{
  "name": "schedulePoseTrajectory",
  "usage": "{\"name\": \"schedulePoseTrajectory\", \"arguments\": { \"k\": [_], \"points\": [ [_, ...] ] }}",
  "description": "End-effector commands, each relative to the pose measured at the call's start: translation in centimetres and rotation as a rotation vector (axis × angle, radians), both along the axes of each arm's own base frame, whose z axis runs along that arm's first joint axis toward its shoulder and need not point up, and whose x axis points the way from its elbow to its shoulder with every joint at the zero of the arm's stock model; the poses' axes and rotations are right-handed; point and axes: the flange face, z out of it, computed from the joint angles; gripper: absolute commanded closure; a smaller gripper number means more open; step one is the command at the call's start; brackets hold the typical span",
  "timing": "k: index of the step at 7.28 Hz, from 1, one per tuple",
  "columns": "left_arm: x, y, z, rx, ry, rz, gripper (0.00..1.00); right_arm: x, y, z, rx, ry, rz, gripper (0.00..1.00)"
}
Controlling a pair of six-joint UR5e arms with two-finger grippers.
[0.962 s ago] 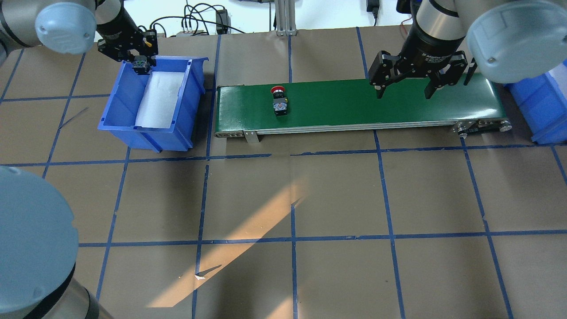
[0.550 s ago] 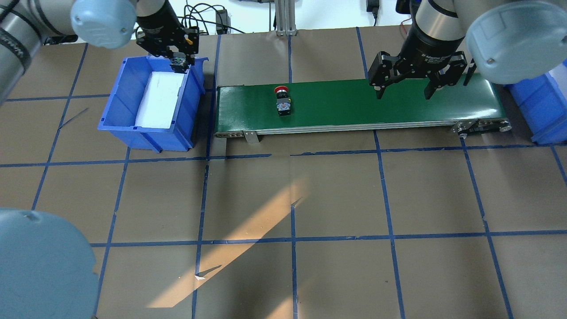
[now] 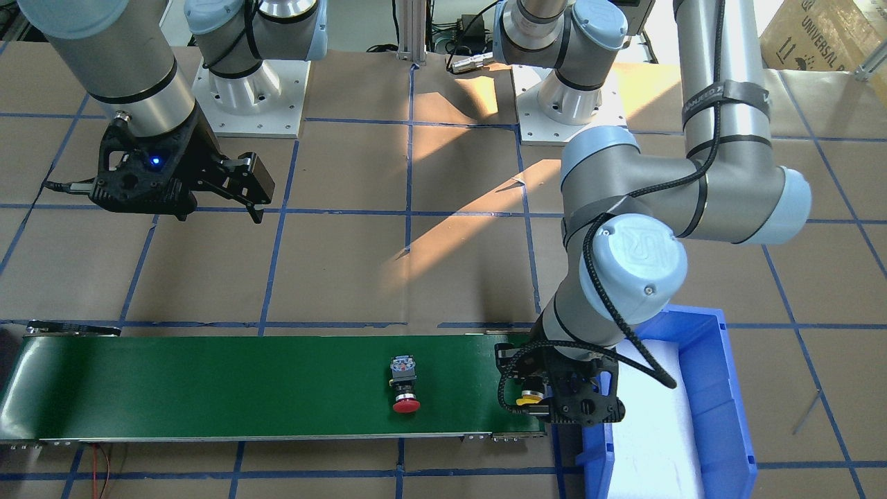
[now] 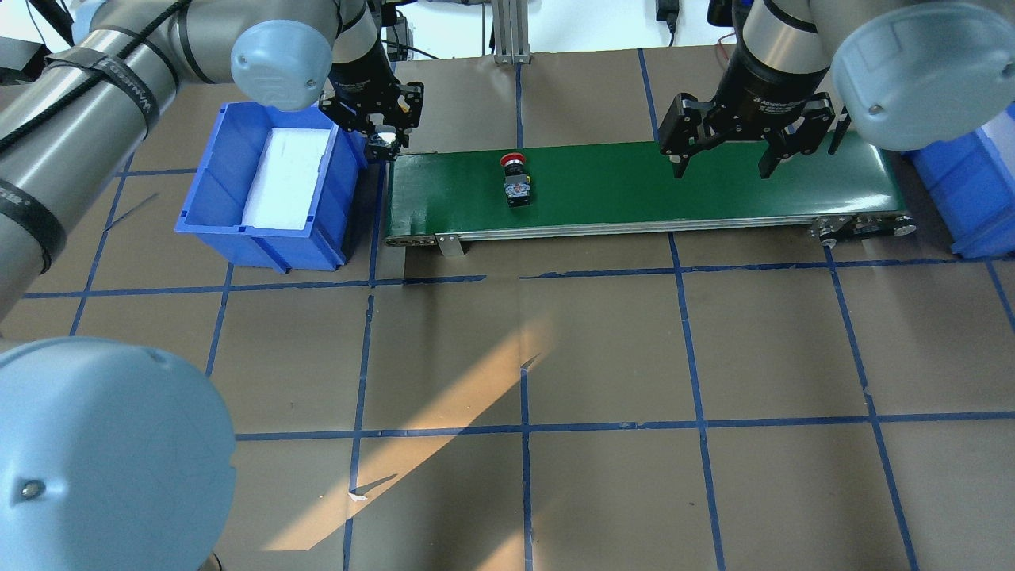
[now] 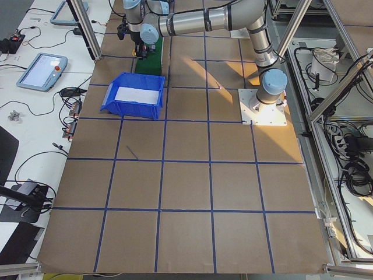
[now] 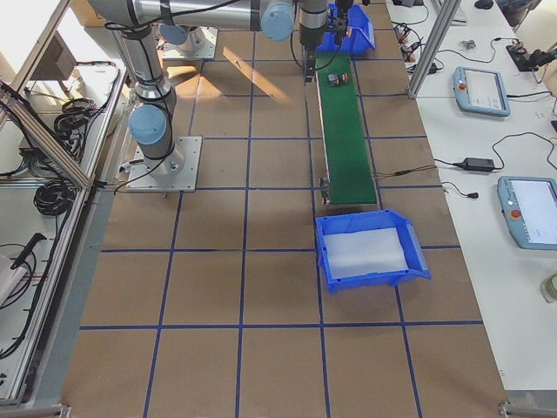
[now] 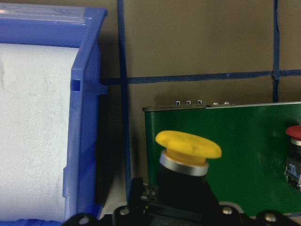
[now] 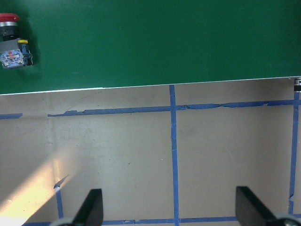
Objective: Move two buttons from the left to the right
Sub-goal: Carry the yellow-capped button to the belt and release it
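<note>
your left gripper (image 4: 382,136) is closed on the black body of the yellow button (image 7: 188,144), whose cap sticks out ahead of the fingers in the wrist view. it hangs over the left end of the green conveyor belt (image 4: 674,186), just past the gap beside the blue bin, with the bin's wall close on one side and the rest of the belt on the other. the relation that matters is this: most of the belt surface lies toward the robot's right of the held button, so my judgement is that a short shift that way is needed before any release, or the button may drop into the gap. the red button (image 4: 517,178) already lies on its side on the belt, long axis across the belt and red cap toward the far edge from the robot. it sits between the two arms, nearer the left gripper than the right one (so leave room beside it when you set the yellow one down). your right gripper (image 4: 723,168) hovers over the table on the robot's side of the belt with its jaws spread wide and nothing between them; its wrist view shows the red button off to one side, well apart from the fingers (image 8: 91,208).
</note>
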Motion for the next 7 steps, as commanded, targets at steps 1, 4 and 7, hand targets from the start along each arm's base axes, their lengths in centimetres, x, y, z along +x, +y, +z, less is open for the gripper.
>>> {"name": "schedulePoseTrajectory", "arguments": {
  "k": [1, 4, 7],
  "points": [
    [-0.9, 1.0, -5.0, 0.076, -0.010, 0.020, 0.83, 0.0, 0.0, -0.1, 0.001, 0.000, 0.001, 0.00],
    [-1.0, -0.4, -6.9, 0.008, -0.012, 0.042, 0.71, 0.0, 0.0, 0.0, 0.000, 0.000, 0.001, 0.00],
    [-1.5, 0.3, -6.5, 0.020, -0.014, 0.092, 0.00, 0.0, 0.0, 0.0, 0.000, 0.000, 0.001, 0.00]
  ]
}}
